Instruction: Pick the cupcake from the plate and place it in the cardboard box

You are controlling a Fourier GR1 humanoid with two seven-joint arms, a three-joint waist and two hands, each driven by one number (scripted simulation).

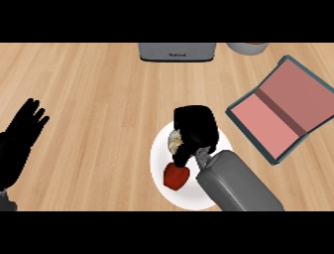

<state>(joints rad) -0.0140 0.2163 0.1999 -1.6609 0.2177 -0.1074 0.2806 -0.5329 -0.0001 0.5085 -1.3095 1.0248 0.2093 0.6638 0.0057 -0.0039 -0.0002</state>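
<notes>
The cupcake on the plate is enclosed by the right hand's curled fingers; the left hand is held open, fingers straight

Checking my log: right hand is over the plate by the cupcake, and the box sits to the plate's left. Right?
Not quite. The head view shows the box to the plate's right, not left. The right hand is indeed over the plate by the cupcake.

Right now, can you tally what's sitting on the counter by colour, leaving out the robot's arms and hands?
White: 1, the plate
Red: 1, the red item on it
Tan: 1, the cupcake
Pink-lined: 1, the box
Grey: 2, the appliance and the round dish
Total: 6
</notes>
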